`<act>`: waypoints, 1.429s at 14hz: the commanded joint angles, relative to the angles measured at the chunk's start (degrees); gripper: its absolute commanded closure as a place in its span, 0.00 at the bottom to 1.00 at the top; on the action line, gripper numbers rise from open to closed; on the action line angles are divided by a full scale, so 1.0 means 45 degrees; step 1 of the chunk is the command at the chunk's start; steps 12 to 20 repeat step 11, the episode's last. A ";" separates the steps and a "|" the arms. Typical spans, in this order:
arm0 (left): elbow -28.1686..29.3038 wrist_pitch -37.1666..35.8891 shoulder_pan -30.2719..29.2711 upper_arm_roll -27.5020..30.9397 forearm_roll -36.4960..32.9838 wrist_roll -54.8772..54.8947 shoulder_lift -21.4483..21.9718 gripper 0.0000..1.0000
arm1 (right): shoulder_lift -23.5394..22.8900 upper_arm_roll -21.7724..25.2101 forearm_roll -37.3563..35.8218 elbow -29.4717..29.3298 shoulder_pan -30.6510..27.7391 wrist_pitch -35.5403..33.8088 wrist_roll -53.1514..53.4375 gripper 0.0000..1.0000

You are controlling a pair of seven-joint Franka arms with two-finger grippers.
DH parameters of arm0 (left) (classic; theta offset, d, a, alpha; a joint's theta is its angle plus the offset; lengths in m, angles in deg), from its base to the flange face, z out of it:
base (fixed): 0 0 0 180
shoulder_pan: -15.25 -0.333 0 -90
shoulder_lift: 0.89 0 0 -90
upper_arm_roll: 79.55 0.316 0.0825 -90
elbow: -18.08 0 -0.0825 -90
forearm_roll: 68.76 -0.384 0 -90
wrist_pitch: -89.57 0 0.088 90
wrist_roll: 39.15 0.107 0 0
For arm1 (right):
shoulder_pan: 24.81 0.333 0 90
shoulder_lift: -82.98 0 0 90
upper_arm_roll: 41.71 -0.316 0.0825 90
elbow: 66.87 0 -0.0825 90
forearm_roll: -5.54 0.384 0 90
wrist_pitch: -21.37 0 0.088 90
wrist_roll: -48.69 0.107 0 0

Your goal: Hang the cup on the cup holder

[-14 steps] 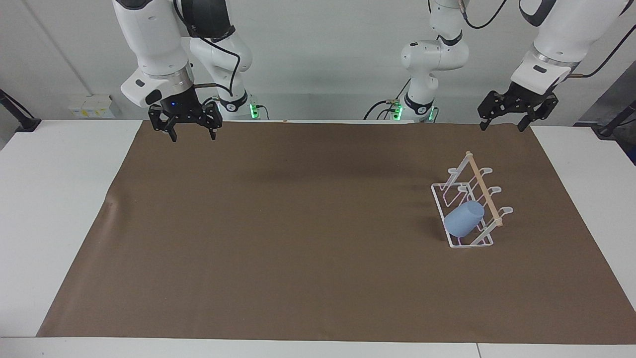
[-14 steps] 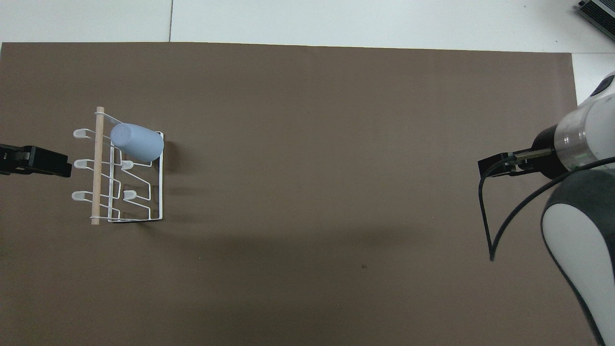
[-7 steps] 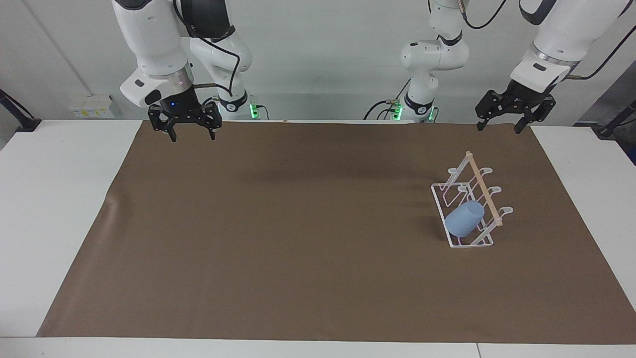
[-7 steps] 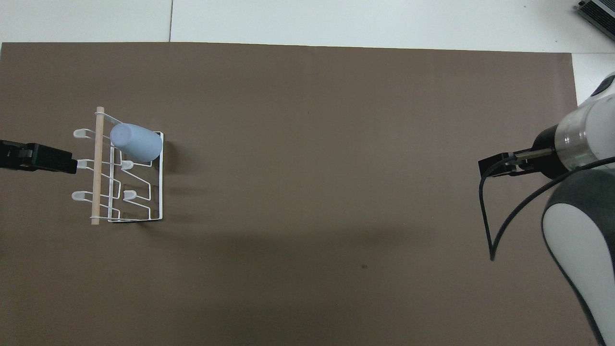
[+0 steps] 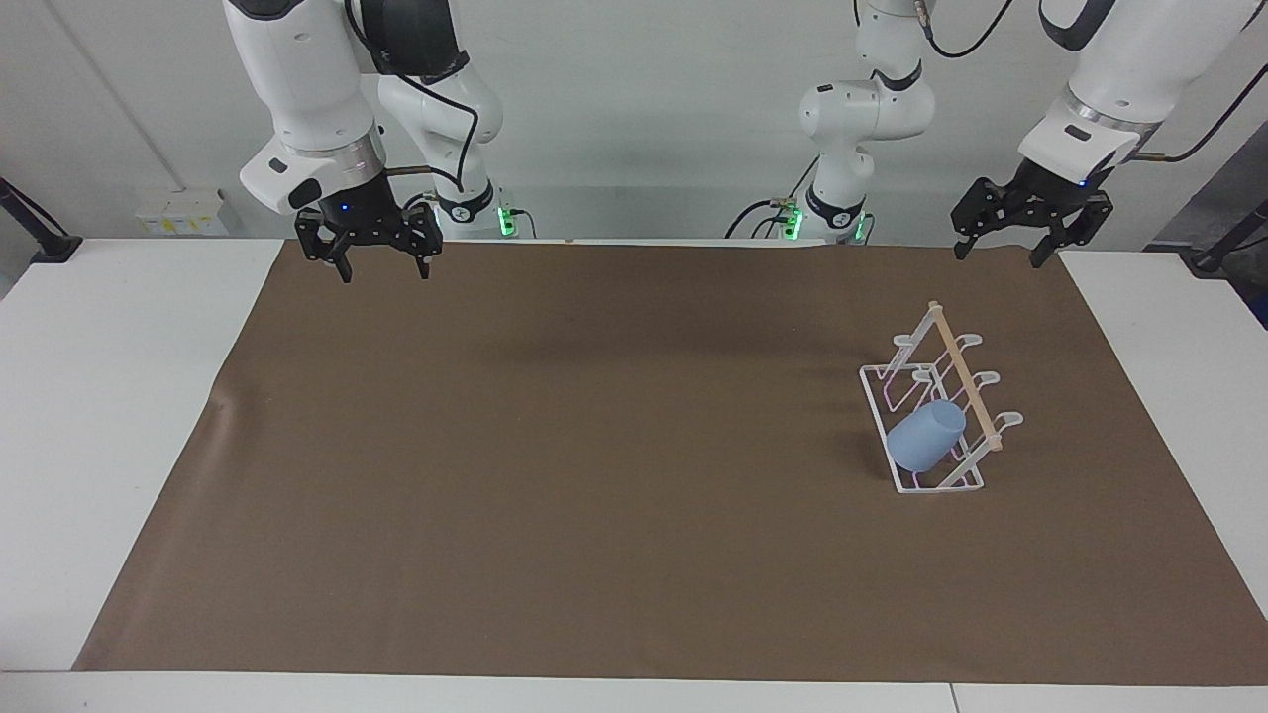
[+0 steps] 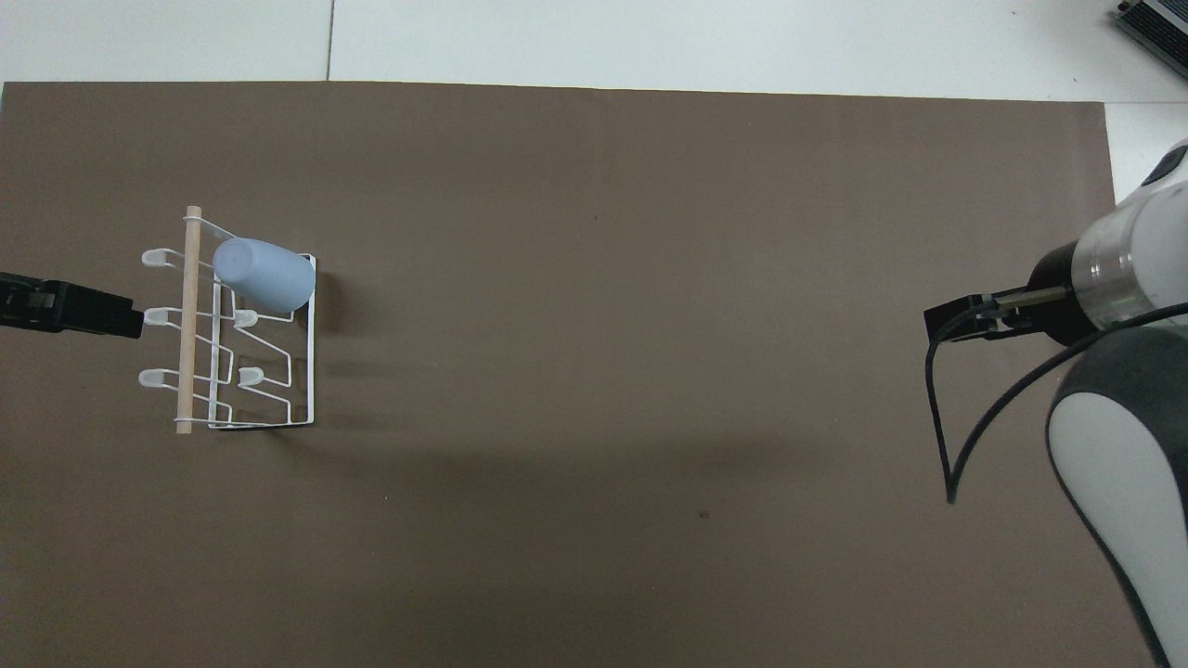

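Observation:
The light blue cup point(image 5: 926, 436) point(image 6: 263, 275) hangs upside down and tilted on a prong of the white wire cup holder point(image 5: 964, 376) point(image 6: 190, 320), at the holder's end farther from the robots. The holder stands on the brown mat toward the left arm's end of the table. My left gripper point(image 5: 998, 257) point(image 6: 74, 311) hangs open and empty in the air over the left arm's end of the mat, apart from the holder. Over the mat toward the right arm's end, my right gripper point(image 5: 385, 275) waits, open and empty.
A brown mat point(image 5: 594, 446) covers most of the white table point(image 5: 109, 396). A black cable point(image 6: 937, 427) loops from the right arm's wrist. The arm bases stand at the table's edge by the robots.
The left gripper has shifted slightly in the air near the holder. The cup, the holder and the right arm have not moved.

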 commanded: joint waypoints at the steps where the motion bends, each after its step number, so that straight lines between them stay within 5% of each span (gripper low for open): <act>1: 0.0371 0.0182 -0.0027 0.0069 0.0073 -0.0603 0.0228 0.00 | 0.0244 0.0022 0.0270 0.0223 -0.0163 -0.0074 -0.0395 0.00; 20: 0.0430 0.0182 -0.0007 0.0030 0.0073 -0.0508 0.0306 0.00 | 0.0244 0.0022 0.0251 0.0223 -0.0163 -0.0074 -0.0395 0.00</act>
